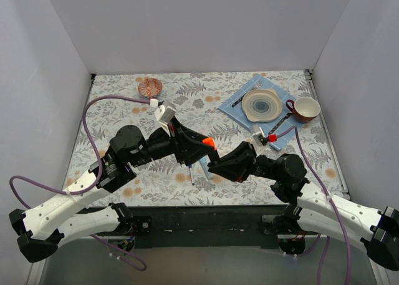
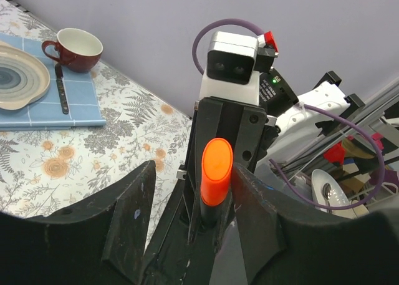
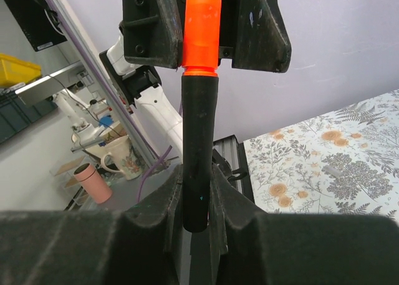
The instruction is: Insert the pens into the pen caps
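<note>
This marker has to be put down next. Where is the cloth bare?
Bare cloth runs along the back between the small brown bowl and the blue placemat, and at the front right beside the right arm. The centre is crowded: left gripper open around the orange cap, right gripper on the black marker, loose items beneath. The placemat is full.

Floral table [image 1: 199, 88] with brown bowl [image 1: 149, 86], blue mat [image 1: 234, 112], pens [image 1: 203, 169]

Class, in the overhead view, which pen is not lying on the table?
The black marker with the orange cap, held aloft by the right gripper; the white pen and pale blue item lie on the table below.
</note>
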Robot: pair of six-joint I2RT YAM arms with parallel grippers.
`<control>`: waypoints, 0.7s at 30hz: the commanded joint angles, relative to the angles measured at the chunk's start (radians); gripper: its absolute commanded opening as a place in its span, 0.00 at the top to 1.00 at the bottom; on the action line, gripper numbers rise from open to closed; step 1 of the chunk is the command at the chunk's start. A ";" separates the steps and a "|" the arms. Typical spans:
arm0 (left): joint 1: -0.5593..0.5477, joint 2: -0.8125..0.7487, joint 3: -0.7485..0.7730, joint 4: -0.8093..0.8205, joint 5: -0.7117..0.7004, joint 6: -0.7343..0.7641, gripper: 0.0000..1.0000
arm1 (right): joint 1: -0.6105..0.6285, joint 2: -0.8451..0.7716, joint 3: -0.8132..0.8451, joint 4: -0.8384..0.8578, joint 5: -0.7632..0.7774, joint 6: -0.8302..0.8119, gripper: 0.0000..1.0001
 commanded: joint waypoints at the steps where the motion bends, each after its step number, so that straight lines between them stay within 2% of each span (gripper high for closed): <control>1: -0.004 -0.011 -0.013 0.038 0.033 0.019 0.47 | -0.003 0.006 0.000 0.079 -0.023 0.014 0.99; 3: -0.004 -0.016 -0.013 0.040 0.036 0.017 0.33 | -0.003 0.012 0.003 0.075 -0.026 0.014 0.99; 6: -0.004 -0.020 -0.015 0.046 0.039 0.017 0.28 | -0.003 0.022 0.004 0.081 -0.030 0.015 0.99; 14: -0.004 -0.014 -0.013 0.052 0.017 0.045 0.33 | -0.003 0.045 -0.007 0.124 -0.046 0.038 0.99; 16: -0.002 -0.014 -0.013 0.058 0.010 0.051 0.36 | -0.001 0.049 -0.018 0.156 -0.051 0.051 0.99; 19: -0.004 -0.027 -0.021 0.069 0.008 0.059 0.49 | -0.001 0.064 -0.009 0.158 -0.066 0.061 0.99; 20: -0.004 -0.031 -0.021 0.069 0.007 0.059 0.60 | -0.003 0.066 -0.009 0.165 -0.069 0.067 0.99; 21: -0.004 -0.036 -0.023 0.075 0.005 0.059 0.67 | -0.001 0.069 -0.009 0.173 -0.072 0.071 0.99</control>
